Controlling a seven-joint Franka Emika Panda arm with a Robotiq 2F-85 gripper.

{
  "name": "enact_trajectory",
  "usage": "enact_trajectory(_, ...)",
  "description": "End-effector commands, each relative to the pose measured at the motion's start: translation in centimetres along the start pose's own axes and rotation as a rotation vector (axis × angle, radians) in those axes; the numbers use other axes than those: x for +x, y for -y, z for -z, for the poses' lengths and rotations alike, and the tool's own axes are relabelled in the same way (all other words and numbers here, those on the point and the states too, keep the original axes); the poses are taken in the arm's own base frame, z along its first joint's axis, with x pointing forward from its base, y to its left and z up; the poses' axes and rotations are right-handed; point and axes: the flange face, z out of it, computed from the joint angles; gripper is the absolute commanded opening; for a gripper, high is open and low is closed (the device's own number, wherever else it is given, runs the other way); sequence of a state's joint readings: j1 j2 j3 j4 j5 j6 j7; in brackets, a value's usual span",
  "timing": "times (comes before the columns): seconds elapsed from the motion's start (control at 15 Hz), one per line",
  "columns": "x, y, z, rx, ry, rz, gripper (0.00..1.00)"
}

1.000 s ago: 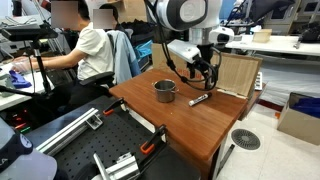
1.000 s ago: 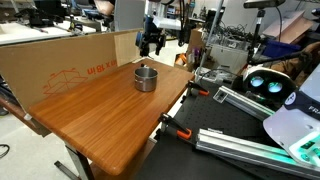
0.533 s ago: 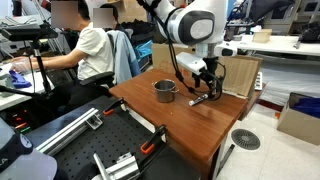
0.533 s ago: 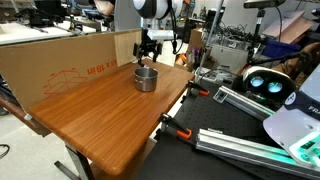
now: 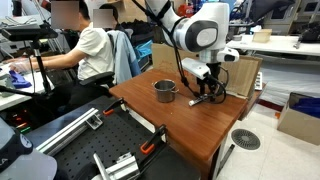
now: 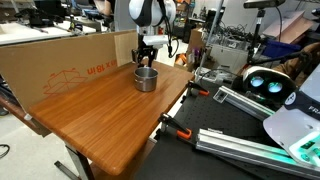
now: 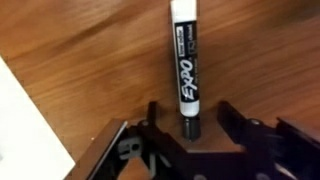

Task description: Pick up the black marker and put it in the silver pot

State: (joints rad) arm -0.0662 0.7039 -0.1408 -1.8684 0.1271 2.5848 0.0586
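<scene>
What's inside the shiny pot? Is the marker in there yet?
No. The silver pot looks dark inside, with nothing poking out; its wall hides the bottom. The black marker lies on the wooden table, between the open gripper fingers.

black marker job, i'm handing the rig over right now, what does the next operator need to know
Gripper: open and low over the table. Its jaws stand either side of the dark end of the slim black marker with a white end; no grip yet.
Marker: lying flat on the brown wooden table, apart from the pot.
Small round silver pot: upright on the same table, near the marker.
Done: gripper lined up over the marker.
Left: close on the marker, lift it, carry it over the pot and release it inside.
</scene>
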Motion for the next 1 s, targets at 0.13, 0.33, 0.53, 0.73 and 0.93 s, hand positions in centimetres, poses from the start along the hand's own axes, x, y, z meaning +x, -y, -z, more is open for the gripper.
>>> enact_trajectory(0.13, 1.0, 0.2, 0.1, 0.007, 0.004, -0.007, 0.21)
enact_trajectory(0.33, 0.9, 0.4, 0.5, 0.017, -0.004, 0.0, 0.01)
enact_trajectory(0.53, 0.6, 0.6, 1.3, 0.038, -0.015, 0.006, 0.05)
enact_trajectory(0.73, 0.1, 1.1, 2.9, 0.082, -0.039, 0.022, 0.05)
enact_trajectory(0.93, -1.3, 1.6, 6.1, 0.149, -0.104, 0.042, 0.05)
